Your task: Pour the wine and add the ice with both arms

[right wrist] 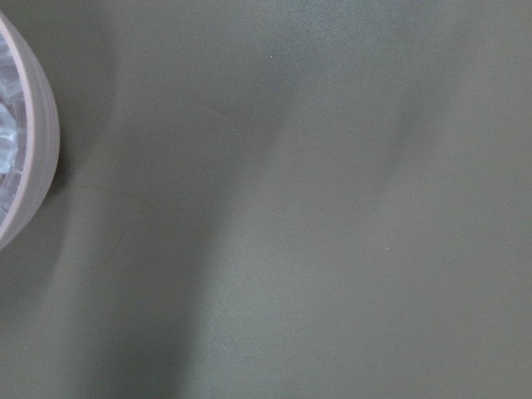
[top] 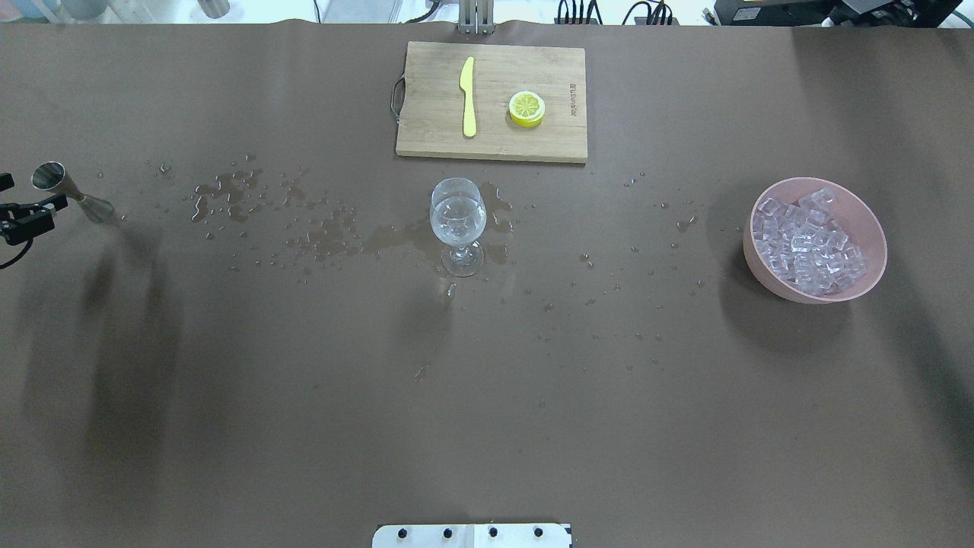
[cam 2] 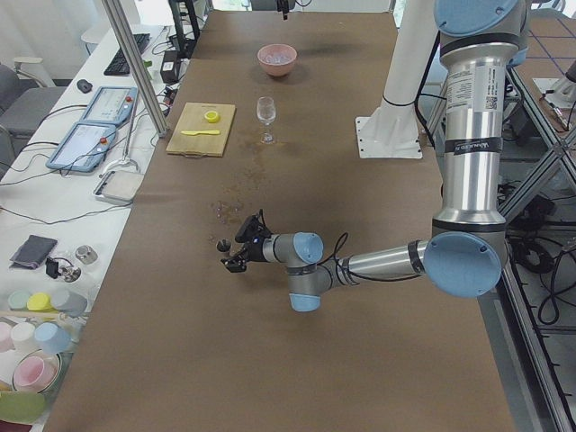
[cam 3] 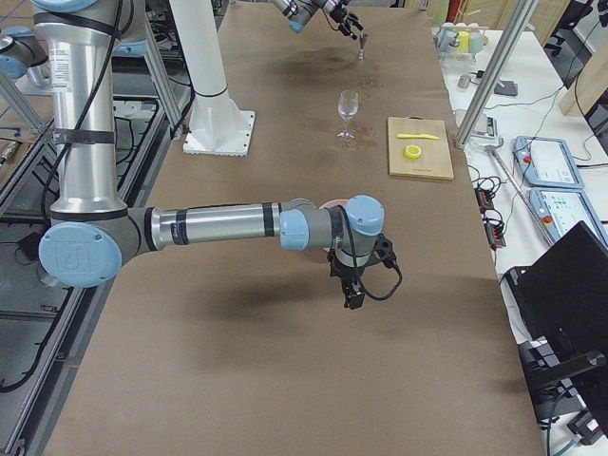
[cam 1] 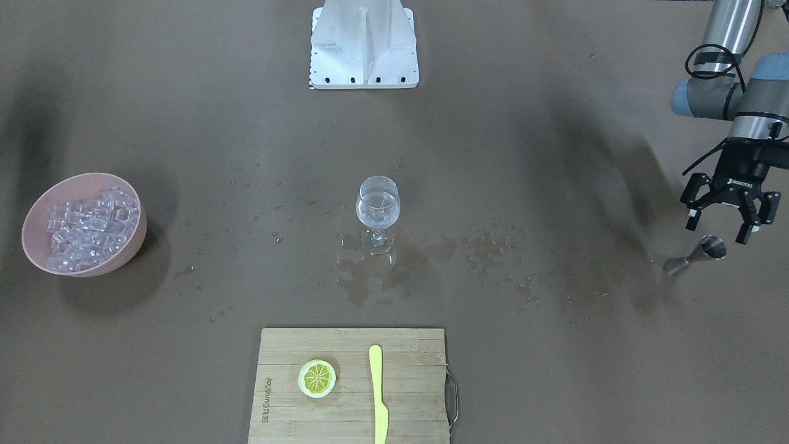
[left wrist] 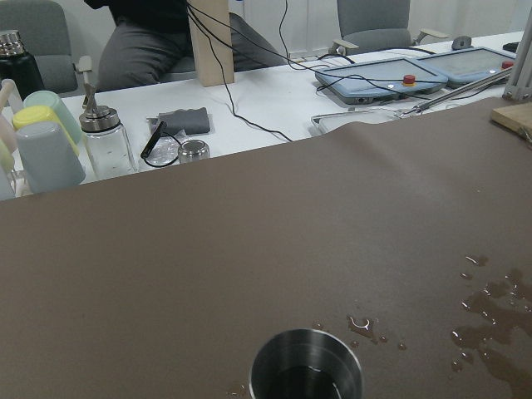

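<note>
The wine (cam 1: 377, 213) sits in the stemmed glass (cam 1: 376, 237), hard to tell from the clear bowl. Far to the glass's robot-left, the left gripper (cam 1: 718, 231), its arm cropped, hangs fingers spread over a steel jigger (cam 1: 696, 256). Far opposite, ice (cam 1: 86, 225) fills a pink bowl (cam 1: 137, 240). The right gripper (cam 3: 352, 296) shows only side-on; its jaws cannot be judged.

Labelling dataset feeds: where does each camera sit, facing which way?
Front-facing: operators' side, facing pedestal; left gripper shows.
Overhead: behind pedestal, looking down; left gripper at edge.
Left side: table's end; left arm near.
Right side: other end; right arm near.
Left wrist: over jigger; no body.
Right wrist: beside bowl; no body.
Exterior views share the wine glass.
</note>
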Motion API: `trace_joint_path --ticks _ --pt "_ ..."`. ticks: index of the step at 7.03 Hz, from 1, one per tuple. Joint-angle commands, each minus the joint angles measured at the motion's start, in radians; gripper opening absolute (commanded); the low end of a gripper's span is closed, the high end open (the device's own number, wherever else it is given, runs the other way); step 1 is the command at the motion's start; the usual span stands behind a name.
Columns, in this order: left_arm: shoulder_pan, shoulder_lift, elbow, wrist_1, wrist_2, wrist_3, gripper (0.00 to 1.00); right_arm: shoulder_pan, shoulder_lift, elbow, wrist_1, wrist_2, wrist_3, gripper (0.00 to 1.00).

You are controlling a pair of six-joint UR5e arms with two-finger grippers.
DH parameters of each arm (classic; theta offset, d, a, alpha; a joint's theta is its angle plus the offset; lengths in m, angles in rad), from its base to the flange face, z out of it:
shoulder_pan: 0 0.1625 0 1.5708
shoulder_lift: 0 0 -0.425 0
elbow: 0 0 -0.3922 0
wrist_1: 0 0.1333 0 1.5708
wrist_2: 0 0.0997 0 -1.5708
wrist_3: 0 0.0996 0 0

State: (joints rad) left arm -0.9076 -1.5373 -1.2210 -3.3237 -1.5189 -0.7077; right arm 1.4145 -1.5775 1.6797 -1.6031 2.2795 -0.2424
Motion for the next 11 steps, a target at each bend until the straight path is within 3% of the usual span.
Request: trace_joint_path --ticks 1,3,11 --pt "0.033 -0.017 0.017 0.009 0.049 -0.003 0.97 -0.002 0.001 0.000 0.000 0.000 0.000 1.00" --pt "0.035 -0.095 0.096 0.010 0.075 -0.001 0.97 -0.002 0.002 0.002 0.000 0.000 0.000 1.00" --pt "0.050 -0.112 0.147 0.035 0.088 -0.009 0.97 -0.008 0.008 0.003 0.000 0.012 0.000 1.00"
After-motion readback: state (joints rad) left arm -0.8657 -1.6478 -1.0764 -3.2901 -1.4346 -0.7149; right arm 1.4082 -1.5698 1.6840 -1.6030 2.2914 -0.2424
